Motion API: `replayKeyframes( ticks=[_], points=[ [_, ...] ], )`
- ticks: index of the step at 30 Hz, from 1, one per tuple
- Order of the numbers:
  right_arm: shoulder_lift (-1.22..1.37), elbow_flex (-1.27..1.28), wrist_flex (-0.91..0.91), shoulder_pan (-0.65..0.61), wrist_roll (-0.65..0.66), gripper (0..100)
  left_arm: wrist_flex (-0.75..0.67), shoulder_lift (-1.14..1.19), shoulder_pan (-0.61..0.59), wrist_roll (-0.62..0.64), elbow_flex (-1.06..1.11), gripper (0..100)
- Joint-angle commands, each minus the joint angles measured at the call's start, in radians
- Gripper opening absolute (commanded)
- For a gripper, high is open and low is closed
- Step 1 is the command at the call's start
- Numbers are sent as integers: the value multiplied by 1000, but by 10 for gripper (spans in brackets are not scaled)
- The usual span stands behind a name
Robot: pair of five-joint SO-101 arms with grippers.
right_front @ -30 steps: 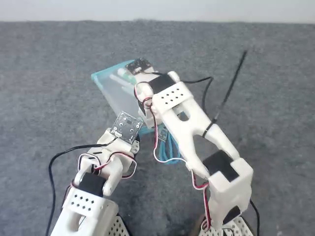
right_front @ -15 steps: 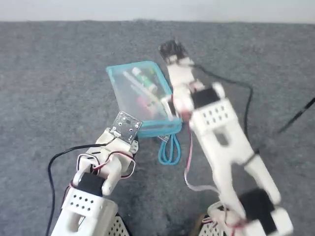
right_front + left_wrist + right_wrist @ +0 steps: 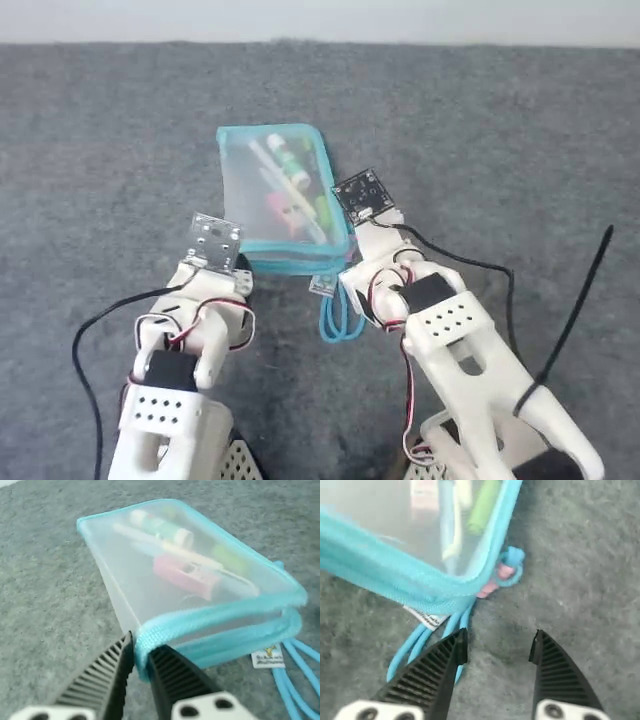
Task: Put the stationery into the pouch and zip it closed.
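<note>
Grey felt worktop (image 3: 520,150), with a black cable (image 3: 573,310) slanting near its right edge. The pouch (image 3: 240,200) lies mid-worktop toward the far edge. The stationery (image 3: 290,185) is just blurry shapes through its clear side, and a blue cord (image 3: 335,320) loops toward the near edge. Left end effector (image 3: 140,652) is pinched tight on the pouch's zipper corner. Right end effector (image 3: 500,637) is spread apart and empty, just off the zip pull (image 3: 506,570).

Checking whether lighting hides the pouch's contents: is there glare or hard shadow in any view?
High view: soft, even light, faint shadows on the carpet. Left wrist view: no glare on the pouch; stationery shows through its frosted wall. Right wrist view: soft shadow under the pouch's corner, ahead of the right gripper.
</note>
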Motion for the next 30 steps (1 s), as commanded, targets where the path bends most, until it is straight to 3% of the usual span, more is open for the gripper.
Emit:
replayKeyframes(
  ticks=[1,6,15,19,23,30],
  points=[
    [-44,-23,-22,-8,-66,204,-40,5,-18,29,-54,11],
    [-1,-77,-24,-28,-80,205,-41,5,-18,31,-54,11],
    [364,-292,-24,-96,-84,203,-66,5,-18,28,-48,12],
    [506,-422,-24,-96,-190,203,-64,5,-18,28,-47,12],
    [644,-528,-24,-74,-275,203,-64,5,-18,28,-47,12],
    [762,-620,-24,15,-279,202,-64,5,-18,28,-47,12]
  ],
)
